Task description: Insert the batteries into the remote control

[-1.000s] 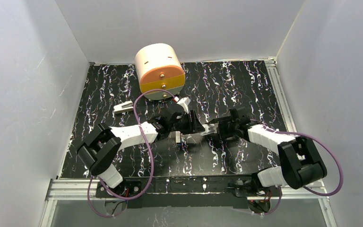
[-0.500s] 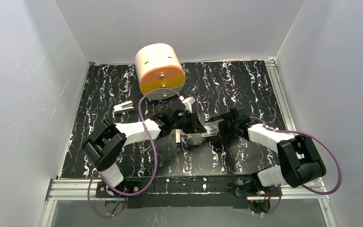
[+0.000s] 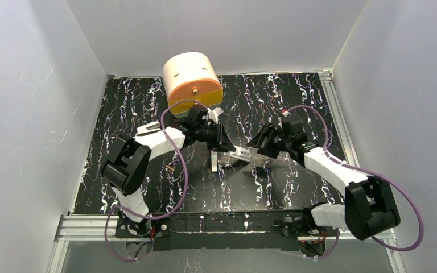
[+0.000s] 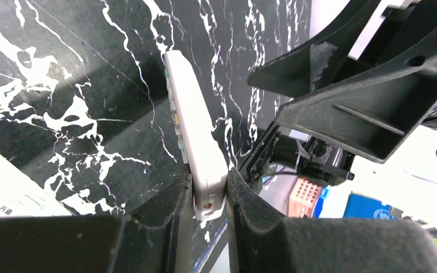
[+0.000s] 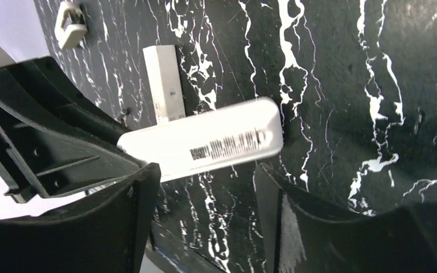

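My left gripper (image 3: 223,143) is shut on one end of the white remote control (image 3: 239,153). The remote sticks out to the right, off the mat. In the left wrist view the remote control (image 4: 190,125) stands edge-on, its end pinched at my left gripper (image 4: 209,196). My right gripper (image 3: 260,142) is open, just right of the remote and apart from it. The right wrist view shows the remote control's (image 5: 205,145) plain back with a barcode label, beyond my open right gripper (image 5: 205,213). A tiny coppery-brown battery (image 3: 170,168) lies on the mat under the left arm.
A narrow white bar (image 3: 213,162) (image 5: 162,85) lies on the mat under the remote. A big cream cylinder with an orange face (image 3: 192,85) stands at the back. A white-grey wedge piece (image 3: 145,129) lies at the left.
The left gripper closed on the remote and swung it back toward the cylinder. The right gripper opened a little wider and rose a little.
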Controlling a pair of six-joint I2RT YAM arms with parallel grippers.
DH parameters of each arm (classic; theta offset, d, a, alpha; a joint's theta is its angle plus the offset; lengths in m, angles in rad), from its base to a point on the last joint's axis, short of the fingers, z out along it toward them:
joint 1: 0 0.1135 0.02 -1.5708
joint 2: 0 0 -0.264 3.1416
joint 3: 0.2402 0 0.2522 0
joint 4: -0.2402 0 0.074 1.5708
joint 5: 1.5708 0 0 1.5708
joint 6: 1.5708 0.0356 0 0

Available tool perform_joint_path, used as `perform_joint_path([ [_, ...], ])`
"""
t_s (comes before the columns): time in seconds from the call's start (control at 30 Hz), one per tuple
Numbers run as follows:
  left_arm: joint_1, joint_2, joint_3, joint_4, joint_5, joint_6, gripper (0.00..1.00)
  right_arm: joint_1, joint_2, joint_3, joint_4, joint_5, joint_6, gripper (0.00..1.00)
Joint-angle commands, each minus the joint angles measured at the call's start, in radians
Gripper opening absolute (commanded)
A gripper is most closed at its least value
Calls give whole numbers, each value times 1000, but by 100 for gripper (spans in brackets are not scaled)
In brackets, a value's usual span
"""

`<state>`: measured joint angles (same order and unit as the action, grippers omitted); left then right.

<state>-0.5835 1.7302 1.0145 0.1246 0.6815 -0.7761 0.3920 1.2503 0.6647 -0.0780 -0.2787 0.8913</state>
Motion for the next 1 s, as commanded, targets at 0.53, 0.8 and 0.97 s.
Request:
perform_joint_path([
  [0.53,-7,38,8,-216,11,113,0,-4,165,-44,192,-163,-239,54],
  [0.8,-7,36,-7,-212,-13,109,0,-5,209,-43,179,-160,-221,54],
  [0.97,-8,46,-11,-198,-22,93,0,-5,210,-58,184,-170,-216,58],
])
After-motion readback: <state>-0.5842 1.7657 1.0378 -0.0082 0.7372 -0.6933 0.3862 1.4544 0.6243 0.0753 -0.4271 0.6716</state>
